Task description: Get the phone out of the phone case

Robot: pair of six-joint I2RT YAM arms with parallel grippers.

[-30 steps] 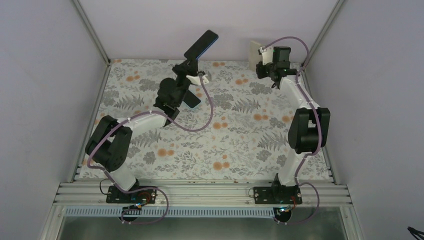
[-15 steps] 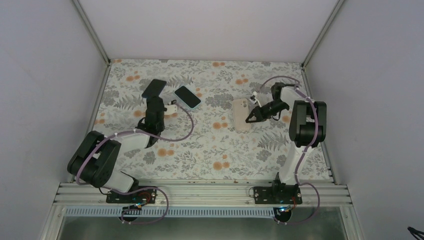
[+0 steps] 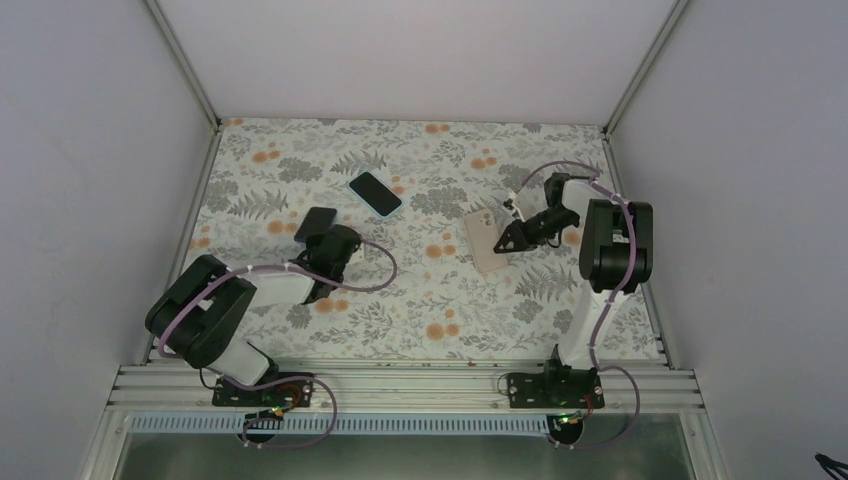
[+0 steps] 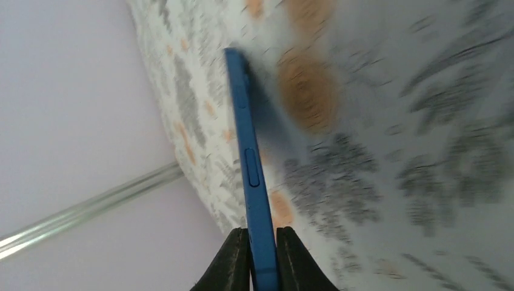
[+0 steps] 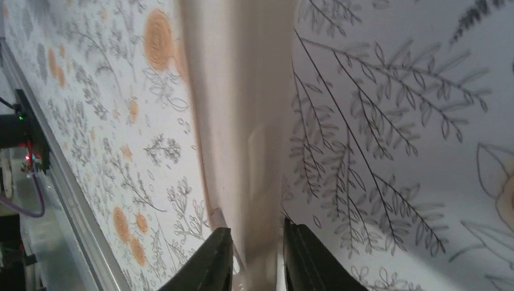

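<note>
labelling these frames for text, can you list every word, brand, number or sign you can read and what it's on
No readable text in any view.
blue phone: side buttons only, no marking.
beige case: plain; blurred in the right wrist view.
phone on the table: dark screen, nothing legible.
floral cloth: pattern only.

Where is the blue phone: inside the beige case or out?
Out: the left gripper pinches the bare blue phone, far from the beige case in the right gripper.
</note>
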